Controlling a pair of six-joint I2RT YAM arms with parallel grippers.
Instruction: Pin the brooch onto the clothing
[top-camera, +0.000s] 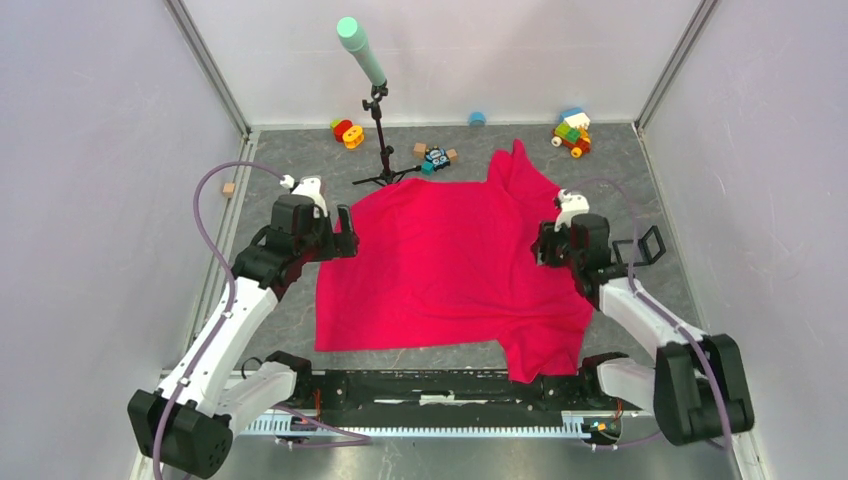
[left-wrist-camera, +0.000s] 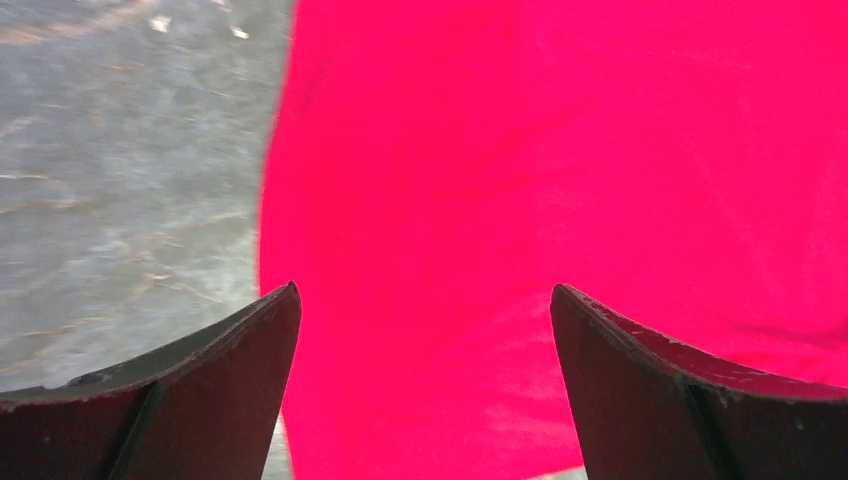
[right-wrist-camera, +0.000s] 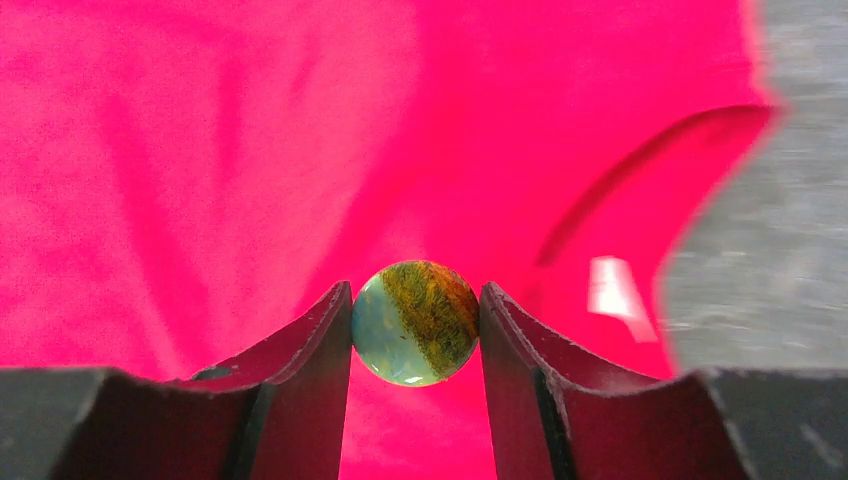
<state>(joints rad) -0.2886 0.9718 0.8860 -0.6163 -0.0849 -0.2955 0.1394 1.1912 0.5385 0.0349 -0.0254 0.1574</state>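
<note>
1. Two claws hover at opposite sides of a red-pink shirt that lies spread on the grey desk.
2. The right claw is clamped on the brooch, a small round disc that is part pale blue-green and part mottled yellow-brown. The disc sits pinched by its rim between the two fingertips, with its face toward the wrist camera.
3. Brooch and right claw hang over the shirt's right side, close to the collar, where a small white label shows inside the neck opening. Whether the brooch touches the fabric cannot be told.
4. The left claw gapes wide with nothing between its fingers. It is over the shirt's left edge, with bare desk to one side and red fabric filling the gap.
5. At the far end of the desk stand a black tripod carrying a green-tipped pole, its feet near the shirt's corner, and some colourful toy blocks farther off.
</note>
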